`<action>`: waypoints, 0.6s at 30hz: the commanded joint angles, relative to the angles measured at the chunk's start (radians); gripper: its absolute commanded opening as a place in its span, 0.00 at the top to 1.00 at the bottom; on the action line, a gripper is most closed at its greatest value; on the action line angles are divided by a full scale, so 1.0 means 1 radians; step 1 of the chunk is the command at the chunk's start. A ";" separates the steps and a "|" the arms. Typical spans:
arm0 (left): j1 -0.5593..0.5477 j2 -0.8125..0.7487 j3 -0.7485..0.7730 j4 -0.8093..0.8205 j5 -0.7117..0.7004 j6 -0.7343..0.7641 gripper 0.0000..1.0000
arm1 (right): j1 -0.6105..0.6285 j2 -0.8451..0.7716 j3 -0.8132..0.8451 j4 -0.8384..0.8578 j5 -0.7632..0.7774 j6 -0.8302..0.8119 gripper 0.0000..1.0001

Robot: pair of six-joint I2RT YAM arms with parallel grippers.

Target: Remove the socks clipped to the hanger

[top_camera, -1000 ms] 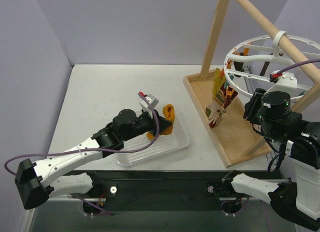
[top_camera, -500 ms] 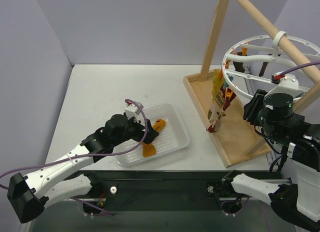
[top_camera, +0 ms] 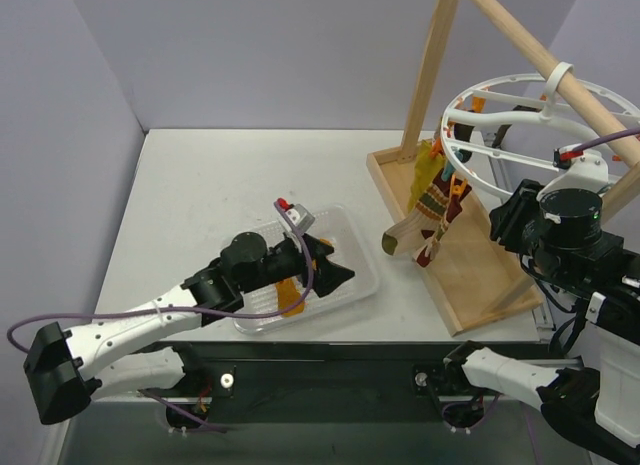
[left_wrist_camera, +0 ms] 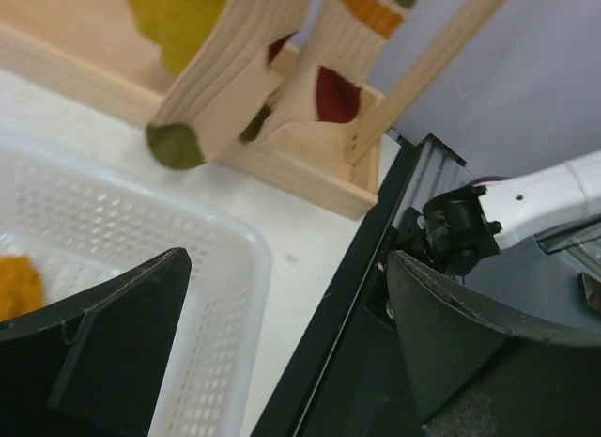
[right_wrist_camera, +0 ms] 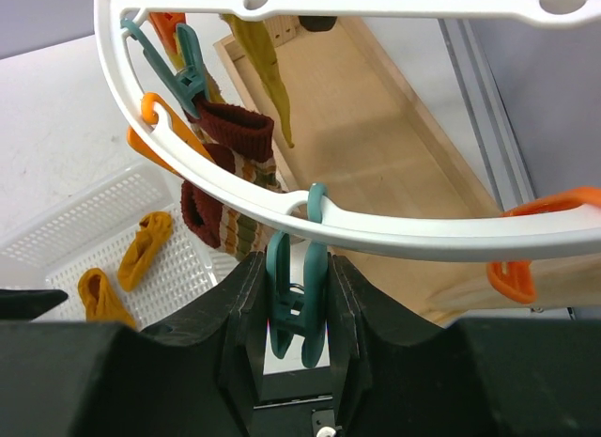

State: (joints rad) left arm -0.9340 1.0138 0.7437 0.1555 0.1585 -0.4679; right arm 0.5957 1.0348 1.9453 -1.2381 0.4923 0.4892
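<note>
Table: a white matte table [top_camera: 200, 185], boxed in by pale lavender walls [top_camera: 300, 55] at the left and back.
Frame: on the right a light wooden frame [top_camera: 520, 45] slants up out of a shallow wooden base tray [top_camera: 470, 275].
Hanger: there's the hanger [right_wrist_camera: 394, 244], a white plastic ring with spokes, hooked over the slanting pole high on the right, with small orange and teal clips along its rim.
Socks: limp knitted socks [top_camera: 435, 200] dangle from the ring's left edge over the base tray. They are cream with mustard bands, red-brown patches and an olive toe, and one has a dark red ribbed cuff.
Basket: a pale perforated plastic basket [top_camera: 365, 260] sits near the middle front, and two crumpled mustard socks [right_wrist_camera: 141, 249] lie inside it.
Left tool: the left tool [top_camera: 335, 262] is high over the basket's right end, fingers spread wide, nothing between them.
Right tool: the right tool [right_wrist_camera: 297, 277] is up under the ring, pressed together on a teal clip [right_wrist_camera: 285, 268] hanging from the rim.
</note>
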 commanded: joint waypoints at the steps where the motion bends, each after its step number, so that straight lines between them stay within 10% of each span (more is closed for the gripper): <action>1: -0.139 0.080 0.074 0.304 -0.046 0.127 0.03 | -0.002 0.013 0.037 -0.067 -0.041 0.011 1.00; 18: -0.264 0.595 0.439 0.553 -0.057 0.270 0.03 | -0.005 -0.024 0.026 -0.078 -0.057 0.023 1.00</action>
State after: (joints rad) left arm -1.1755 1.5494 1.0943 0.6102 0.1341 -0.2356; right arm 0.5941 1.0317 1.9678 -1.2427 0.4664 0.4969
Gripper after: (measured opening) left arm 0.974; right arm 0.264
